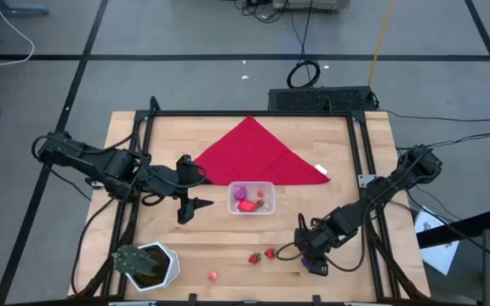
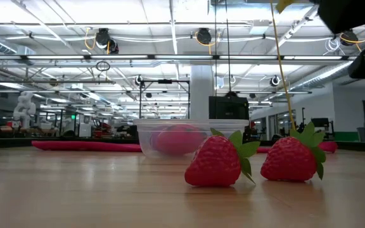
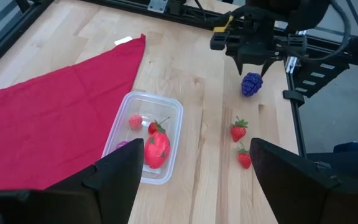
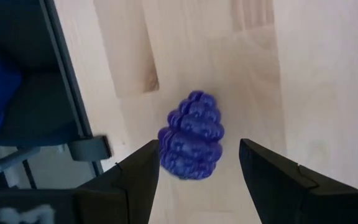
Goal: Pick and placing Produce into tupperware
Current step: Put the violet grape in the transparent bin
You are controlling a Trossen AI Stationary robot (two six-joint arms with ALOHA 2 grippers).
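The right gripper (image 4: 194,165) hangs with its fingers spread directly above a purple grape bunch (image 4: 192,144), one finger on each side of it and neither touching it, so nothing is held. In the high view the same gripper (image 1: 312,255) sits near the front right of the worktop (image 1: 202,246), well apart from the tupperware (image 1: 253,198). My reading is that the step in hand is the approach to pick this bunch: the fingers are lined up but not yet lowered. The next move calls for a straight descent until the fingers flank the bunch at its widest part, then a squeeze, a lift and a carry across to the tub.

The grape bunch lies flat on the wood. Its long axis runs from a broad end to a narrower, rounded tip, and the open fingers straddle it across that axis, which suits a grip on its short width.

The tupperware stands just in front of the red cloth (image 1: 258,153) and already holds a large strawberry (image 3: 156,149), a small red ball and something purple. Two small strawberries (image 1: 261,255) and a red ball (image 1: 213,275) still lie on the worktop.

The left gripper (image 1: 196,204) waits with fingers apart, just left of the tub, empty.
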